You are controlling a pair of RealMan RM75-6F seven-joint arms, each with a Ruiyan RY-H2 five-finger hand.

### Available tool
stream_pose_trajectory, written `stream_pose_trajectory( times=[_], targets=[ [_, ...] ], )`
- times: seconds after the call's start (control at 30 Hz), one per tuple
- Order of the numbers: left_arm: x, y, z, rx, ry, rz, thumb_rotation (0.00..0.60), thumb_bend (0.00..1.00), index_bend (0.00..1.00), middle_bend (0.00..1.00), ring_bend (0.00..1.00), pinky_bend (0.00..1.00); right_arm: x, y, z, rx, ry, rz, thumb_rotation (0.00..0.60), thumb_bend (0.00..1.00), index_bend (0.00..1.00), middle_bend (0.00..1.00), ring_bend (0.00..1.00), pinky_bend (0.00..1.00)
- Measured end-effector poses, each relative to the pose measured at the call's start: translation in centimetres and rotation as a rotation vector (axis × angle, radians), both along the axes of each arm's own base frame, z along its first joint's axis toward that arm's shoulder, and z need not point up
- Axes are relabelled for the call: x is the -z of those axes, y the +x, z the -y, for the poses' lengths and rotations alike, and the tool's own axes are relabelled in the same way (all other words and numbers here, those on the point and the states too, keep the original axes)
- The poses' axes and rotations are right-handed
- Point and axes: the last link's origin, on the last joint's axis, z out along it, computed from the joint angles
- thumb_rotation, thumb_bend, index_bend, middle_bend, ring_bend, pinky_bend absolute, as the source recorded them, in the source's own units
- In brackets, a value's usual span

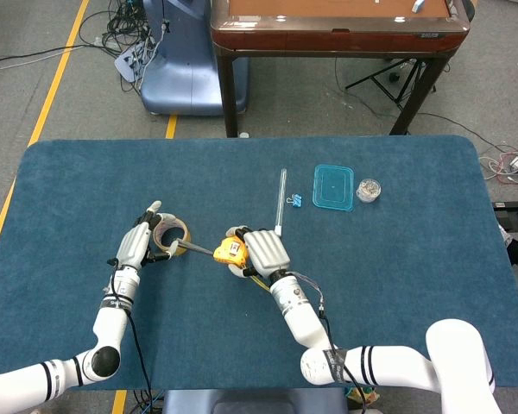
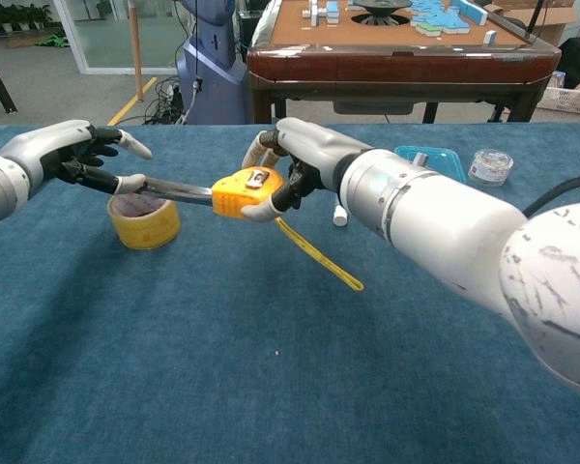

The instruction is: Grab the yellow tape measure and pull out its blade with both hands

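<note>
- Yellow plastic tape measure [image 2: 245, 191] gripped in the right hand [image 2: 292, 159].
- Left hand [image 2: 72, 155] at nine o'clock touches its dark blade [image 2: 177, 189], drawn out between them.

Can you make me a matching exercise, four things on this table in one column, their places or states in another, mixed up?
1. yellow tape measure
2. tape roll
3. teal lid
4. blade tip

A. touched by the left hand
B. flat beside a small clear jar
C. gripped in the right hand
D. standing under the stretched blade

Pairs: 1-C, 2-D, 3-B, 4-A
</note>
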Motion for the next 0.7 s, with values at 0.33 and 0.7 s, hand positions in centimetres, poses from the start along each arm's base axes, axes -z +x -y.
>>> stream_pose_trajectory(
  times=[0.33,0.7],
  targets=[
    [-0.01,-0.01,0.1,0.007,-0.032,0.006,0.6,0.48,0.48,0.0,0.0,0.0,-0.28,-0.26,0.22,0.014,-0.002,0.01,0.6,0.78,0.64,0.67,0.6,0.35],
    [0.03,0.2,0.27,0.018,-0.067,0.053,0.6,0.55,0.62,0.08,0.0,0.0,-0.75,-0.96,0.83,0.029,-0.002,0.009,0.6,0.78,0.64,0.67,0.6,0.35]
  ],
)
